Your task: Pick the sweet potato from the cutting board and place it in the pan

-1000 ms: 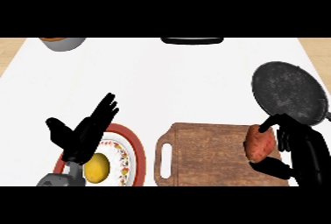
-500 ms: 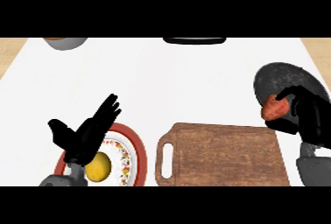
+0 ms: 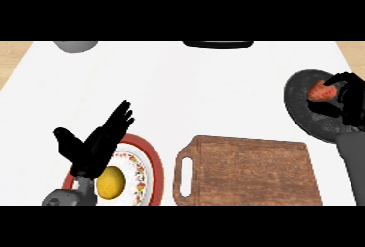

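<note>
While right hand [image 3: 351, 103] fingers grasp one sweet potato [image 3: 321, 91] over one pan [image 3: 314, 113], left hand [image 3: 96, 142] released.

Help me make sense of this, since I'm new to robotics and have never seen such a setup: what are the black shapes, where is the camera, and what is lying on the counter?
The camera sits at the robot's head and looks steeply down at a white kitchen counter. The black shapes are the robot's two hands on grey forearms, coming in from the lower edge.

The right hand is curled round a reddish sweet potato and holds it over a dark pan at the right.

The left hand is open with fingers up, resting over a red-rimmed patterned plate that carries a yellow round item.

Between plate and pan lies a wooden cutting board with a handle slot, nothing on it now. At the far edge a grey bowl and a dark object are only partly visible.
</note>
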You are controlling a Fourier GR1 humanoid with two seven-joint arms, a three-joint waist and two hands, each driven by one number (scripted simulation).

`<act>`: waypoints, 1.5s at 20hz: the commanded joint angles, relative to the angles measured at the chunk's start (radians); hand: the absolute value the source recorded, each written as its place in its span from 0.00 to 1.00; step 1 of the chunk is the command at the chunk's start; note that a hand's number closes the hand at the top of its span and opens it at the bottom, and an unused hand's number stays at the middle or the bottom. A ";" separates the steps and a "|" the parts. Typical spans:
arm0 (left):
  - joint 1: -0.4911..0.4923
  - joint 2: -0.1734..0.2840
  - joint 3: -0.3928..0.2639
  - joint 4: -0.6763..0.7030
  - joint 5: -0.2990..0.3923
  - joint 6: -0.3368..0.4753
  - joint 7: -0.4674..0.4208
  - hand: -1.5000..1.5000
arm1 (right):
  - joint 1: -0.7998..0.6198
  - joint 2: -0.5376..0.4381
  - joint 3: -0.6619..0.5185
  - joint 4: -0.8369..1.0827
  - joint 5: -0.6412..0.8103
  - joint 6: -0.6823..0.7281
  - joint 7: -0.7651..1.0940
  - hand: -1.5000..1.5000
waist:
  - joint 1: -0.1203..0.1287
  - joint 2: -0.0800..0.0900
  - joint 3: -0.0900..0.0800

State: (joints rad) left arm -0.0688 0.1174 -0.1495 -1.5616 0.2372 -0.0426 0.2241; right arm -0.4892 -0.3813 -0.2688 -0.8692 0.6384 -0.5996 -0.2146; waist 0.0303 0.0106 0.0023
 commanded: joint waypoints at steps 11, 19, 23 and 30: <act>-0.014 -0.006 -0.014 -0.021 -0.011 -0.014 0.011 0.50 | -0.243 -0.186 -0.053 0.629 0.050 0.076 -0.045 0.00 | 0.055 0.021 0.003; -0.022 0.007 0.011 -0.020 0.016 -0.030 0.034 0.50 | -0.249 -0.131 -0.245 0.605 -0.177 0.173 -0.323 0.00 | 0.031 0.015 0.007; -0.018 -0.039 -0.020 0.015 -0.018 0.003 0.010 0.50 | -0.259 -0.140 -0.346 0.607 -0.291 0.277 -0.414 0.00 | 0.022 0.018 0.007; 0.027 -0.025 -0.026 -0.005 -0.027 -0.018 -0.022 0.50 | -0.218 -0.280 -0.398 0.700 -0.355 0.599 -0.409 0.00 | 0.024 0.014 0.005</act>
State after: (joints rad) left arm -0.0856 0.1015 -0.1476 -1.5594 0.2280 -0.0541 0.2286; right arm -0.7247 -0.6128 -0.6372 -0.2026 0.3199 -0.1361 -0.6056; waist 0.0507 0.0248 0.0074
